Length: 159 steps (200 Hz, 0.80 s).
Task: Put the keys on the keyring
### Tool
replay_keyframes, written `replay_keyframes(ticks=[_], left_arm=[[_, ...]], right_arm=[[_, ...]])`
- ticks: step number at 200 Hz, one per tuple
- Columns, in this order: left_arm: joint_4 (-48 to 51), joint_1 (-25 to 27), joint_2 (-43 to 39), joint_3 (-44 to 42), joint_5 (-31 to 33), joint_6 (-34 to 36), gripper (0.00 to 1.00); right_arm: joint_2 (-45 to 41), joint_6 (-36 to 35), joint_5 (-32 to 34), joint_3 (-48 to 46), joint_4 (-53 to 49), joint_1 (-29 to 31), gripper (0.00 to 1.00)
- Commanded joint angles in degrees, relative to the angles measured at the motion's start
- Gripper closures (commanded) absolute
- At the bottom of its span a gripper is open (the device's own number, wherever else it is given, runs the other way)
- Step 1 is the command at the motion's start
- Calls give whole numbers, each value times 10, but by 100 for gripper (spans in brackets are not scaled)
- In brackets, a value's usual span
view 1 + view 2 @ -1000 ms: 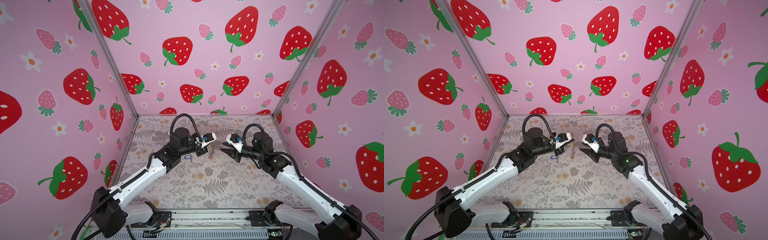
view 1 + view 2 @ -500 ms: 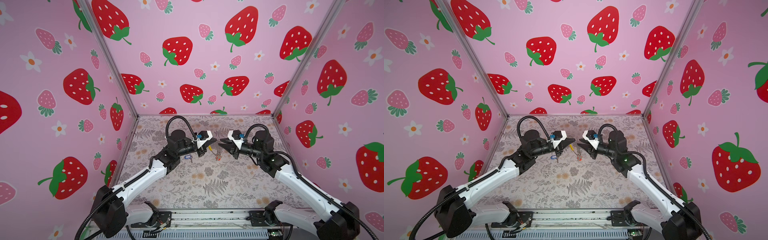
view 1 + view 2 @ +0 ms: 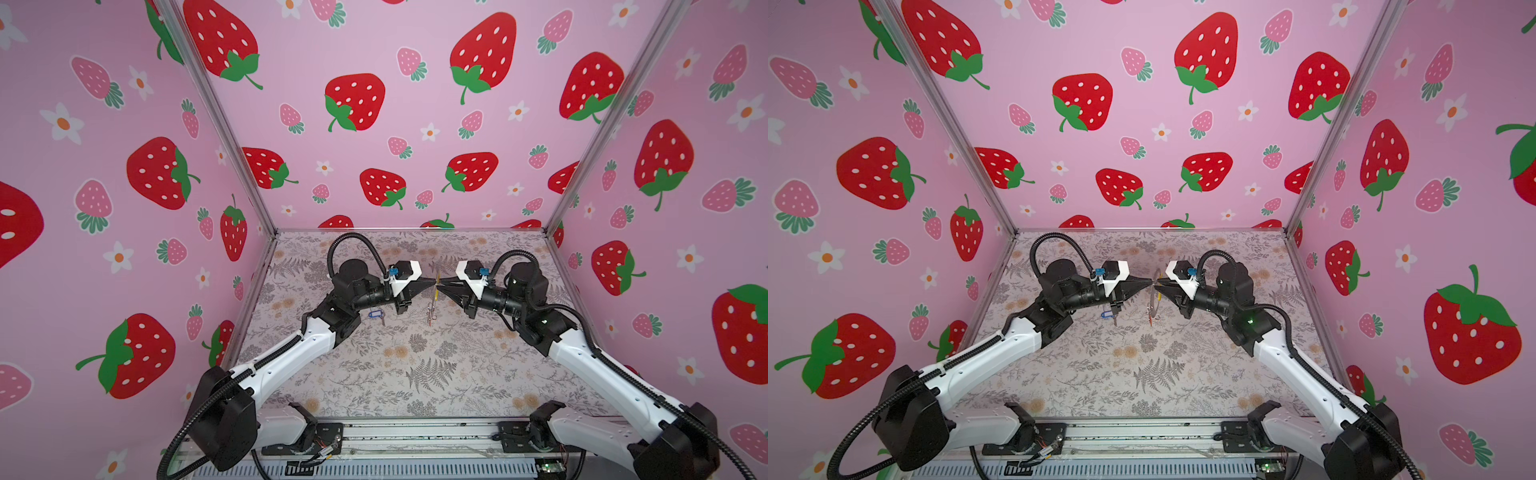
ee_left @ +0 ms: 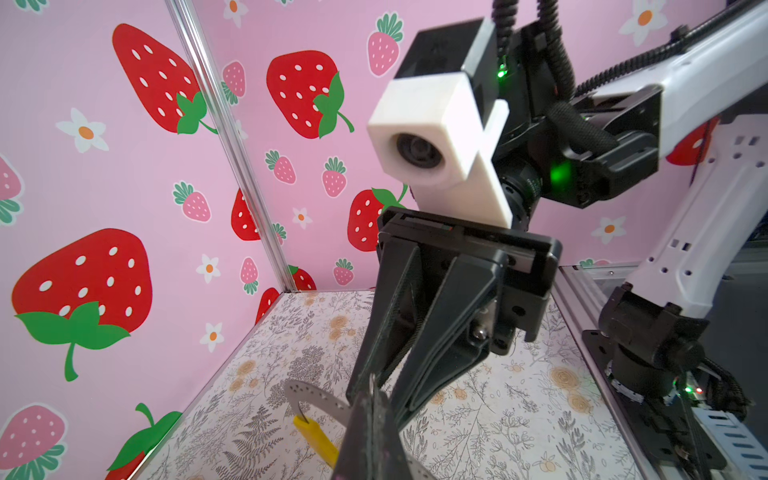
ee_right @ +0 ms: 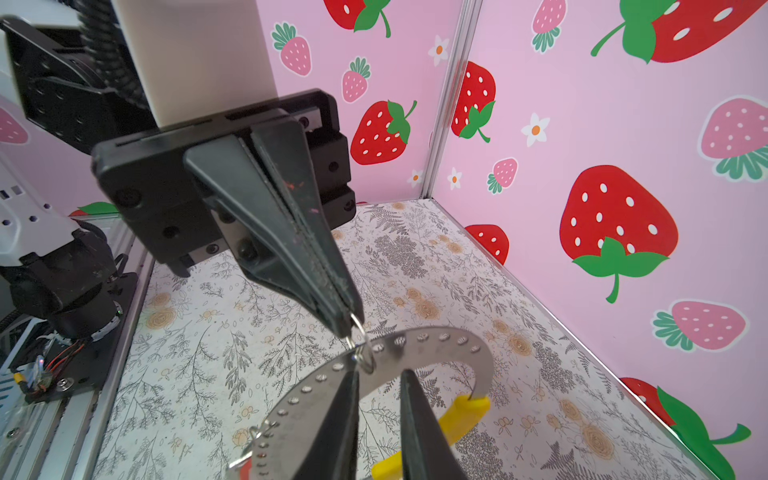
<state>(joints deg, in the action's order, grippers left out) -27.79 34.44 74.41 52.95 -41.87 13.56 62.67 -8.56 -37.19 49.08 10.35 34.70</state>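
blue-tag key (image 3: 376, 314) flat on floral mat (image 3: 415, 374) | red-tag key (image 3: 430, 312) hangs from keyring (image 5: 419, 337) - hoop upright in the air | left gripper (image 5: 347, 328) clamped tight on small wire ring (image 5: 365, 338) threaded through hoop | right gripper (image 5: 380, 376) opposite, jaws narrowly apart at the rim - contact unclear

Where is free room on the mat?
Free: the mat between the forearms and the front rail; along the back wall. Crowded: the middle, where the left end effector and the right end effector meet at the keyring, near the blue key.
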Motion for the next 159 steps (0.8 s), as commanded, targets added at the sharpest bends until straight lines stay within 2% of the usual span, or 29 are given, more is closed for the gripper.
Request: replay_keyframes(ticks=[1,77,159], left_arm=[[-41,-4,0,4,-34,-12,100],[-40,-4,4,6,-41,-10,100],[-24,-4,-3,6,-49,6,100]], right_arm=[[-7,11,-17,-8,27,-3,80],[-11,14,-35,-16,45,-3,84],[-24,23,-38,-30,69,-3,83]])
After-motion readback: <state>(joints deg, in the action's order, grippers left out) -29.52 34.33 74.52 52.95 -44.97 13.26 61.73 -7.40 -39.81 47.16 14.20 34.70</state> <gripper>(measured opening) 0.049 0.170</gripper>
